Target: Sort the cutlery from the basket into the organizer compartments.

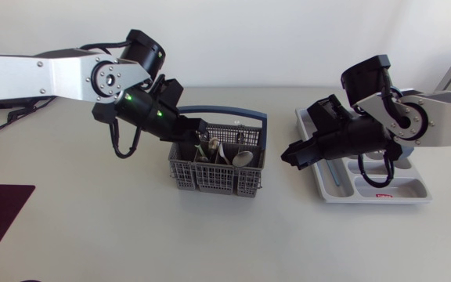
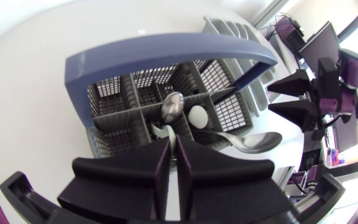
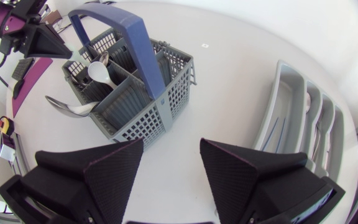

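left gripper point(image 2: 176, 148) is just above the grey cutlery basket point(image 1: 210, 178), its fingers pressed almost together on a pale cutlery handle point(image 2: 172, 134). a metal spoon point(image 2: 173, 106) and a white spoon point(image 2: 198, 116) stand in the compartments just ahead of it. right gripper point(image 3: 171, 146) hangs with its fingers spread wide above the table point(image 1: 92, 235), between the basket and the grey organizer point(image 1: 413, 196).

Grey basket point(image 1: 210, 180) (blue handle) holds spoons point(image 1: 242, 159), near the grey organizer point(image 1: 402, 200).
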You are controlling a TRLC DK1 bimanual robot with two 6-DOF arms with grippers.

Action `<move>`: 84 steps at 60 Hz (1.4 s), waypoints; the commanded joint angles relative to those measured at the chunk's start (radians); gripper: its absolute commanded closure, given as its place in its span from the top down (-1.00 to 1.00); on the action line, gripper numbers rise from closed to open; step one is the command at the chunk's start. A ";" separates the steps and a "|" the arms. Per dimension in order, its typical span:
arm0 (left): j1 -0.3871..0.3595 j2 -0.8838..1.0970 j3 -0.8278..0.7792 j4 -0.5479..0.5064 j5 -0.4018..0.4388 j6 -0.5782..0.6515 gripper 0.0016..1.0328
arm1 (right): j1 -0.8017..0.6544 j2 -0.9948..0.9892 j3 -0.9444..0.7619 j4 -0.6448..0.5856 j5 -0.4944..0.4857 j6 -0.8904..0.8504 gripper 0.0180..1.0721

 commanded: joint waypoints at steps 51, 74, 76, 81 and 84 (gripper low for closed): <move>0.186 -0.359 -0.060 -0.199 0.427 0.256 -0.92 | 0.117 -0.313 -0.030 -0.102 -0.033 -0.204 0.28; -0.035 -0.251 -0.052 -0.184 0.435 0.528 -0.94 | 0.184 -0.420 -0.116 -0.133 -0.092 -0.360 0.28; -0.059 -0.222 -0.041 -0.178 0.435 0.543 -0.94 | 0.181 -0.431 -0.139 -0.133 -0.112 -0.390 0.28; -0.093 -0.198 -0.040 -0.176 0.437 0.604 -0.94 | 0.181 -0.439 -0.173 -0.129 -0.133 -0.425 0.28; -0.122 -0.181 -0.035 -0.176 0.437 0.621 -0.94 | 0.181 -0.443 -0.191 -0.122 -0.148 -0.445 0.28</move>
